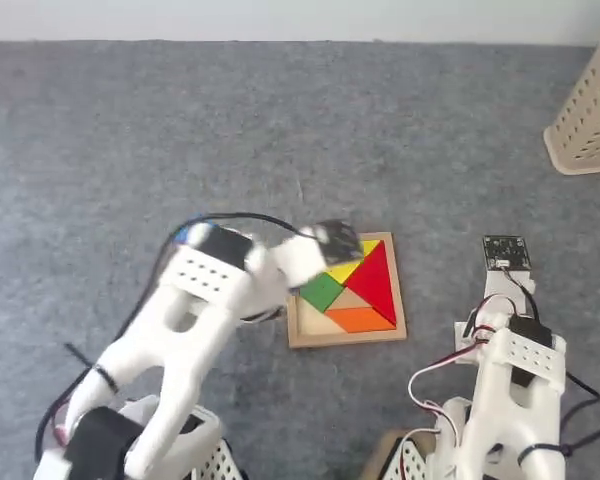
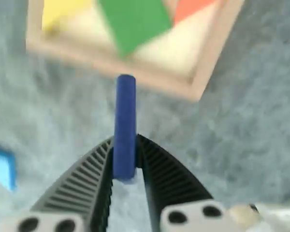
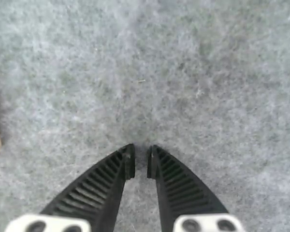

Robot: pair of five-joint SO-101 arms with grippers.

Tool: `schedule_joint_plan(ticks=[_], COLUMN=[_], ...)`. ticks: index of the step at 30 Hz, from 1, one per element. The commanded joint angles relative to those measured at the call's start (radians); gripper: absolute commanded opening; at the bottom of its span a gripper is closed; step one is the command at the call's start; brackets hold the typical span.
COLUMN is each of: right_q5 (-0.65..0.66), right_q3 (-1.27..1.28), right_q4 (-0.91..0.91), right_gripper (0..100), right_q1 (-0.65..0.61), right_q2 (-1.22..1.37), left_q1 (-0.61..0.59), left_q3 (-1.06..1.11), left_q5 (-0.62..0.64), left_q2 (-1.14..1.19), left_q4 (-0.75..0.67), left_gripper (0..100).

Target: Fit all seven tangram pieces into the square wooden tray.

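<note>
Left gripper (image 2: 124, 141) clamps a dark blue piece (image 2: 125, 111) held on edge, above the grey felt (image 2: 241, 145), just outside the wooden tray (image 2: 203, 72) rim. A light blue piece (image 2: 1, 166) lies on the felt off to one side. Left arm (image 1: 190, 320) stretches forward, its wrist over the tray's left side and hiding part of it. In the tray: green piece (image 1: 320, 292), yellow piece (image 1: 345, 270), orange piece (image 1: 360, 318), red piece (image 1: 378, 280). Right gripper (image 3: 140, 162) points down at the felt, fingers nearly touching, nothing between them. Right arm (image 1: 510, 350) stands right of the tray, apart from it. Slatted basket (image 1: 590, 110) sits at the far right.
</note>
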Motion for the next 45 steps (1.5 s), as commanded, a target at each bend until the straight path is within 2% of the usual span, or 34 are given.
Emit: schedule_joint_plan(ticks=[1,6,14,25,28,32,34,45], right_q5=[-0.003,-0.003,-0.003,-0.003,-0.003,-0.003,-0.003,-0.003], right_q3=[-0.005,-0.005,-0.005,-0.005,-0.005,-0.005,-0.005,-0.005], right_q4=[-0.015,-0.015,-0.015,-0.015,-0.015,-0.015,-0.015,-0.015], right_gripper=[8.2,8.4,8.4,8.3,8.3,8.3,8.3,8.3], right_q1=[-0.008,-0.008,-0.008,-0.008,-0.008,-0.008,-0.008,-0.008], right_q2=[-0.024,-0.025,-0.025,-0.025,-0.025,-0.025,-0.025,-0.025], left_q1=[0.107,0.147,0.097,0.107,0.132,0.183,0.193,0.161], left_q3=[-0.038,-0.041,-0.107,-0.189,-0.205,-0.2,-0.203,-0.228], left_q5=[-0.037,-0.057,-0.238,-0.555,-0.549,-0.548,-0.548,-0.509], left_q2=[0.043,0.163,0.293,0.307,0.307,0.307,0.307,0.296], left_q4=[-0.097,-0.235,-0.238,-0.026,-0.023,-0.023,-0.023,-0.035], left_gripper=[1,1,1,1,2,8,9,9])
